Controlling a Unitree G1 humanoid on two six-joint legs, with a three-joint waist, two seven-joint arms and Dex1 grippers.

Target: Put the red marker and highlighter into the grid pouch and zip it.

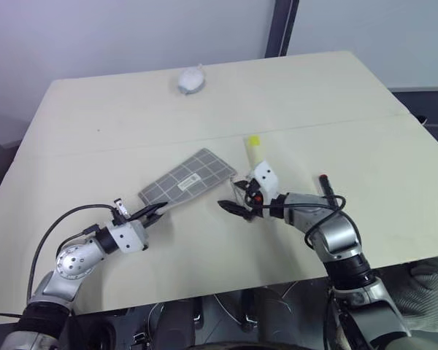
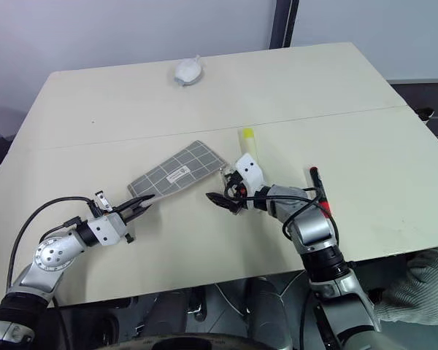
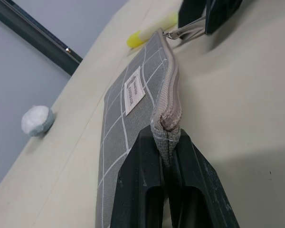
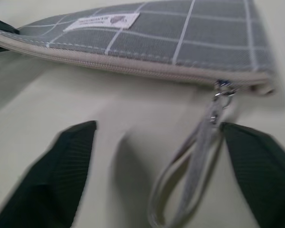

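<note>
Grey fabric grid pouch (image 1: 187,178) w/ white lines, white label, beige zip edge is mid tabletop (image 1: 117,109), zip edge raised at left gripper's corner, zip shut along its whole length. Left gripper (image 3: 167,161) pressed together, pinching pouch's near corner at the zip end. Right gripper (image 4: 156,166) spread wide, empty; beige pull tab loop (image 4: 190,180) hangs between its fingers, not yet caught.

Stubby pale-yellow highlighter (image 1: 254,150) lies just beyond pouch's far corner. Slim dark red-capped marker (image 1: 325,187) rests on tabletop beside right forearm. Both outside pouch.

Step in hand, prob.: grab tab, open zip. To do well: close right fingers squarely on tab, not the loop's slack; pull along zip line toward left gripper; left keeps corner taut so fabric doesn't bunch.
</note>
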